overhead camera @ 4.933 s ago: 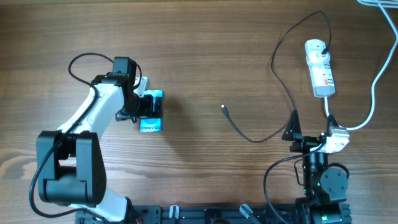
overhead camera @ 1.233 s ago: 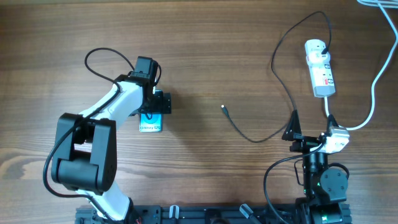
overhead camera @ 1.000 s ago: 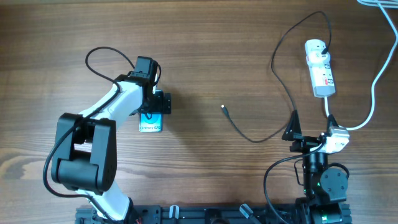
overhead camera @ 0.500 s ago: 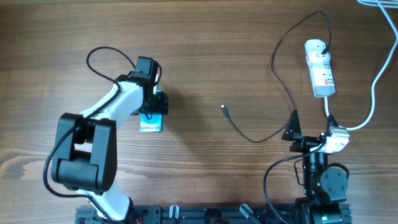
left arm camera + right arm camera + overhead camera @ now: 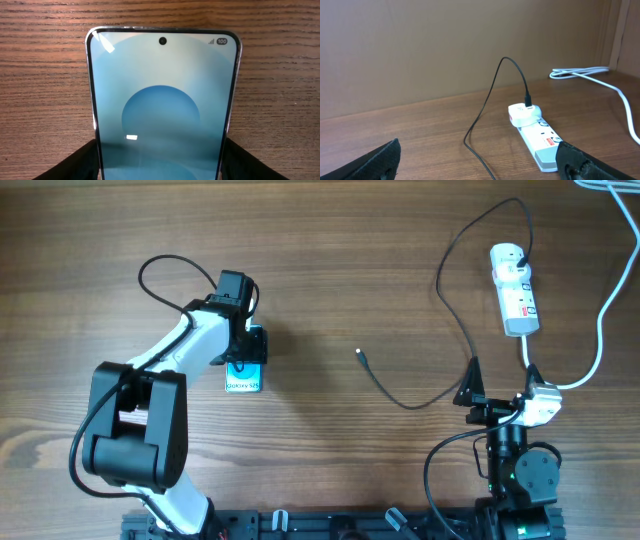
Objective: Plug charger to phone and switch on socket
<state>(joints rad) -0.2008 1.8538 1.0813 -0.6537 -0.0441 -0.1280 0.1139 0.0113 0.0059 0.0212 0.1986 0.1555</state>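
Observation:
The phone (image 5: 243,377) lies flat on the table at the left, its turquoise screen lit and its white text strip toward the front. In the left wrist view the phone (image 5: 162,105) fills the middle. My left gripper (image 5: 246,346) stands over its far end, and its two dark fingers (image 5: 161,167) press against both long edges. The charger's thin black cable (image 5: 447,300) runs from a white adapter on the socket (image 5: 515,298) to its free plug tip (image 5: 359,353) at the table's middle. My right gripper (image 5: 500,385) is open and empty, and its wrist view (image 5: 477,152) faces the socket (image 5: 540,142).
A thick white cord (image 5: 603,320) loops from the socket off the right back edge and shows in the right wrist view (image 5: 592,77). The black cable (image 5: 482,115) crosses the wood between the right gripper and the socket. Bare wood lies between phone and plug tip.
Since the oldest frame the left arm has shifted rightward, with its gripper over the phone. In the last half second its fingers have drawn in against the phone's sides. The right arm and cable have not moved.

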